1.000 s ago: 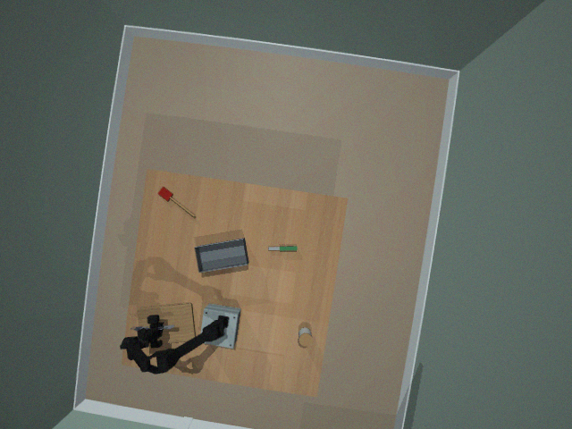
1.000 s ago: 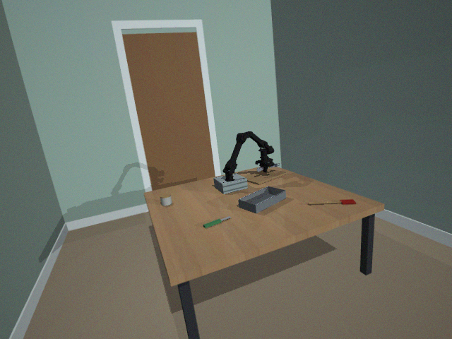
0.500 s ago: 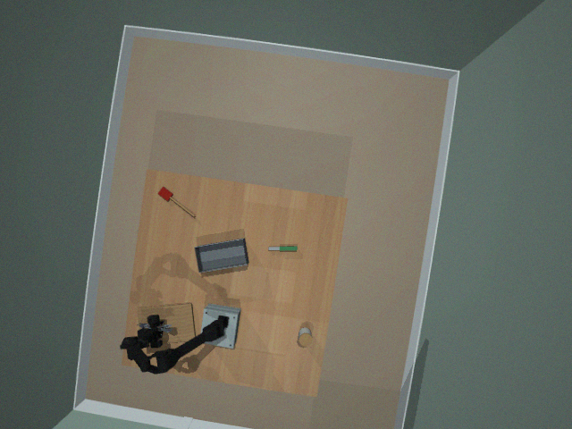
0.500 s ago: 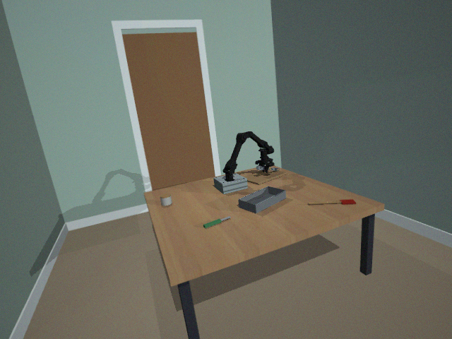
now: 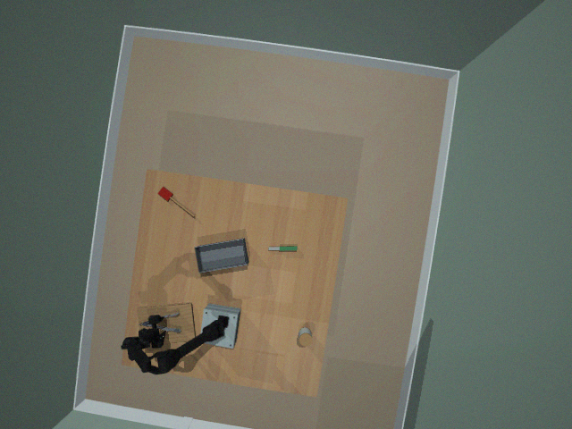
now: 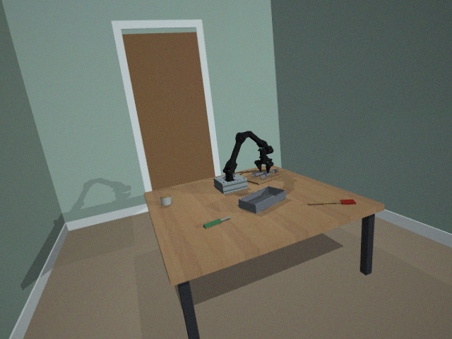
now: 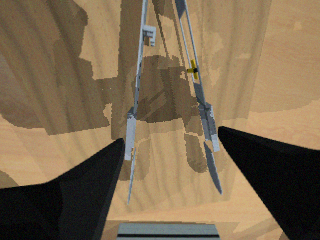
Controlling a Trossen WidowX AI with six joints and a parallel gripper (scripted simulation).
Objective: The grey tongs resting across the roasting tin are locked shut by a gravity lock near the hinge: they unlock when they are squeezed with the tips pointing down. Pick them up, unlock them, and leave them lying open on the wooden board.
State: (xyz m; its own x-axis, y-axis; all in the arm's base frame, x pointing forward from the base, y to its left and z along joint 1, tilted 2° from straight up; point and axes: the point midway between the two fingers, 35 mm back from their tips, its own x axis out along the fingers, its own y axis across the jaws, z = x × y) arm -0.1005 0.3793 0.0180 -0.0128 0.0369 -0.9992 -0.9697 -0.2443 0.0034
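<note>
The grey tongs (image 5: 173, 315) (image 6: 265, 176) (image 7: 130, 136) are spread open, their two arms apart in a V in the wrist view. They are at the wooden board (image 5: 187, 322) (image 6: 260, 181) (image 7: 240, 30), lying on it or very slightly above; the exact contact is unclear. A yellow piece (image 7: 193, 69) shows on one arm. My gripper (image 5: 155, 328) (image 6: 264, 171) (image 7: 171, 136) is open above the board, pointing down, with one finger outside each tong arm. The hinge is out of the wrist view. The roasting tin (image 5: 223, 269) (image 6: 256, 207) stands empty on the table.
The arm's grey base (image 5: 231, 339) (image 6: 233, 186) (image 7: 167, 232) stands beside the board. A red-headed spatula (image 5: 165, 193) (image 6: 347, 201), a green-handled tool (image 5: 289, 248) (image 6: 212, 223) and a small round pot (image 5: 304, 337) (image 6: 166, 200) are on the table farther off.
</note>
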